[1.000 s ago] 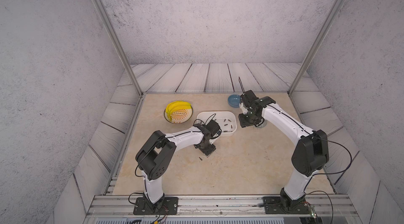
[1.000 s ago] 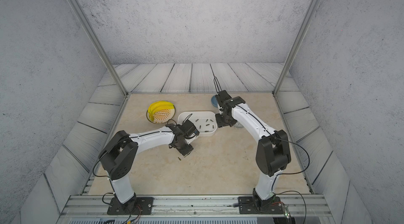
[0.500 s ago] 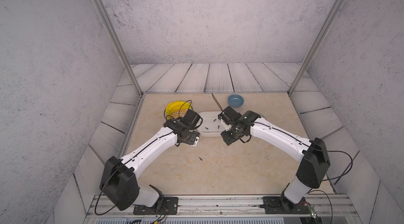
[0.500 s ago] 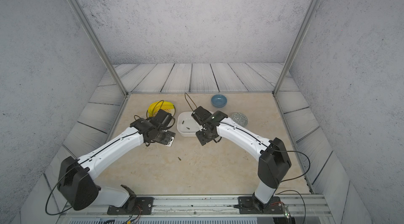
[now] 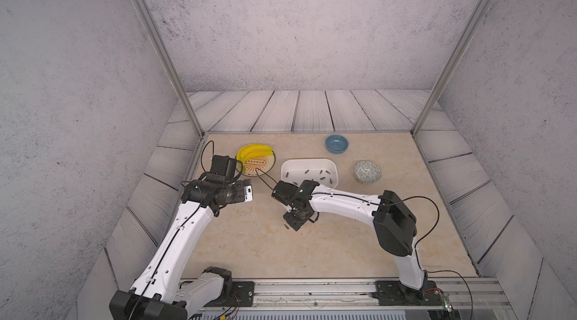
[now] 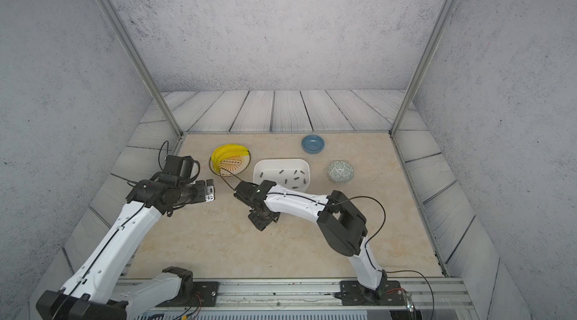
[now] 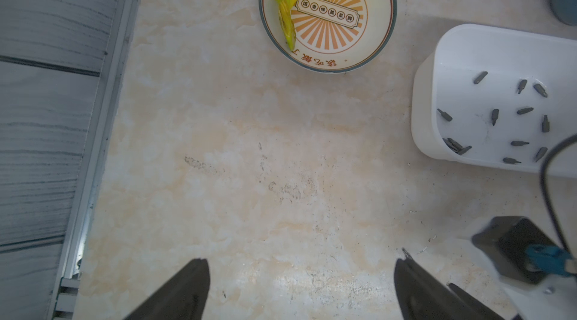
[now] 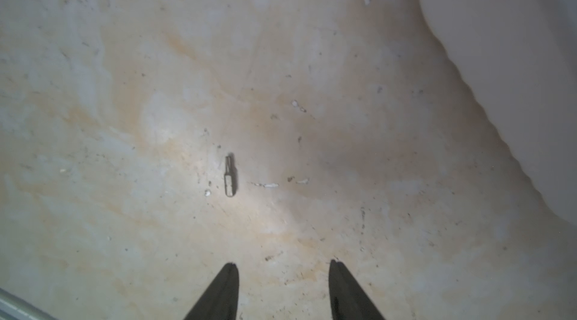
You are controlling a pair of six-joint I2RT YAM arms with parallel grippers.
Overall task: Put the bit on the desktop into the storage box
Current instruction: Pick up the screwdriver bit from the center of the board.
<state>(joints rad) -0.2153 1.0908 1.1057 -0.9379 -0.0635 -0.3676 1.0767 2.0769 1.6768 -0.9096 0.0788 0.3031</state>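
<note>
Before right claw [image 8: 282, 263], bit [image 8: 230, 175] on open desktop [image 8: 125, 90]

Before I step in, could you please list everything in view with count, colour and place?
desktop: 1, beige marble, under everything.
storage box: 1, white, mid-desktop.
bits in box: about a dozen, dark grey, scattered.
loose bit: 1, grey, bare desktop in front of box.
dish: 1, white-orange, left of box.
bananas: 1 bunch, yellow, in dish.
blue bowl: 1, blue, behind box, rightward.
patterned bowl: 1, grey-green, right of box.
left gripper: 1, black, open, over bare desktop.
right gripper: 1, black, open, close to loose bit.
</note>
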